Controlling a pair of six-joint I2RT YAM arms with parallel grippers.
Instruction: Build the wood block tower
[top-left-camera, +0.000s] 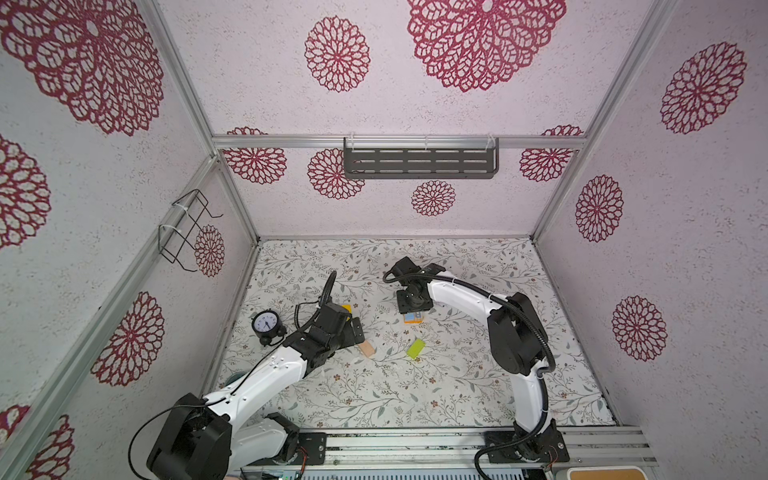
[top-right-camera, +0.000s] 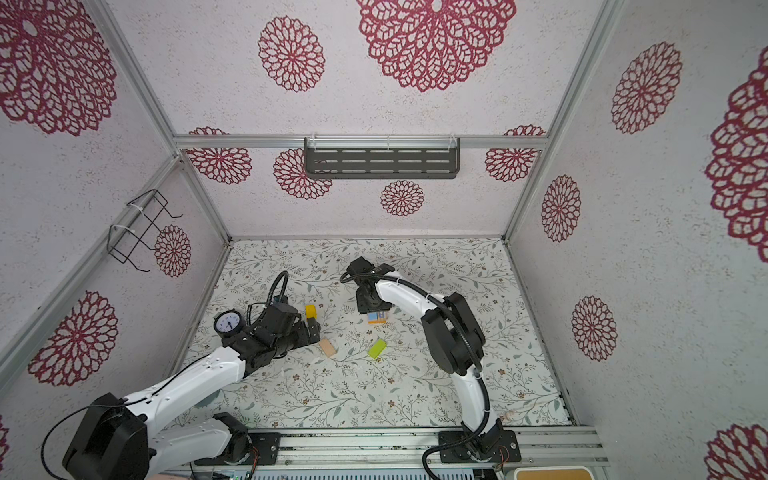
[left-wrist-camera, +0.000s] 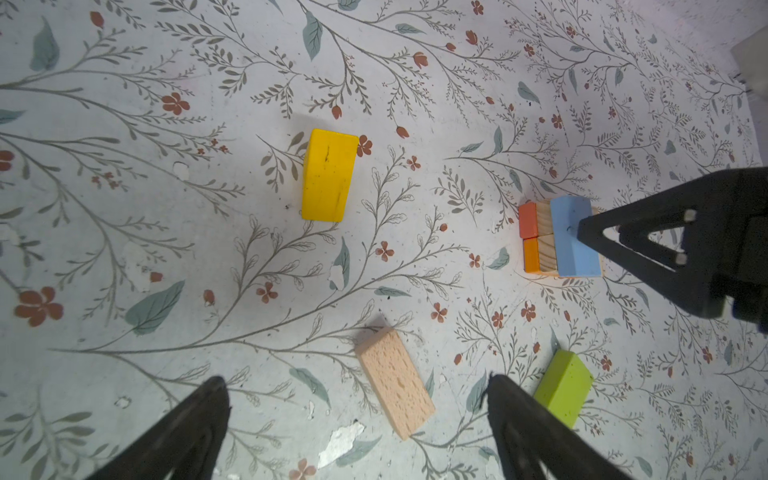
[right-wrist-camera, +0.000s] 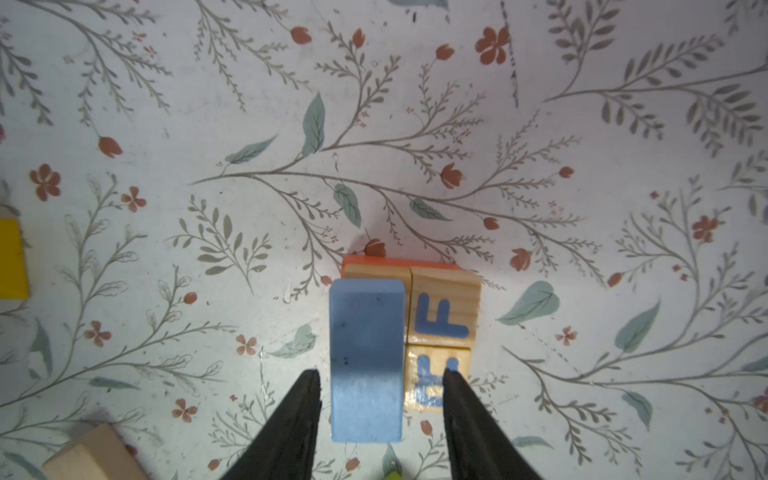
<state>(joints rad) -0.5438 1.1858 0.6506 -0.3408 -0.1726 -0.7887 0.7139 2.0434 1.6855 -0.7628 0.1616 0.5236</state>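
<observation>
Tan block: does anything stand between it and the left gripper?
Nothing visible does. In the left wrist view the tan block lies flat on the mat, within the gap of the open left gripper. The green block lies past one finger, apart from the tan block.

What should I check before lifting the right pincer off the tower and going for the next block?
1. Right pincer clear of the blue block: ok, a gap shows on each side.
2. Blue block flat on the lettered cubes: ok.
3. Room beside it for a second block: ok, the lettered tops are bare.
4. Left pincer open and empty: ok.
5. Green block, tan block and yellow block lying apart from one another: ok.
6. Orange base square under the cubes: cannot tell, mostly hidden.
</observation>
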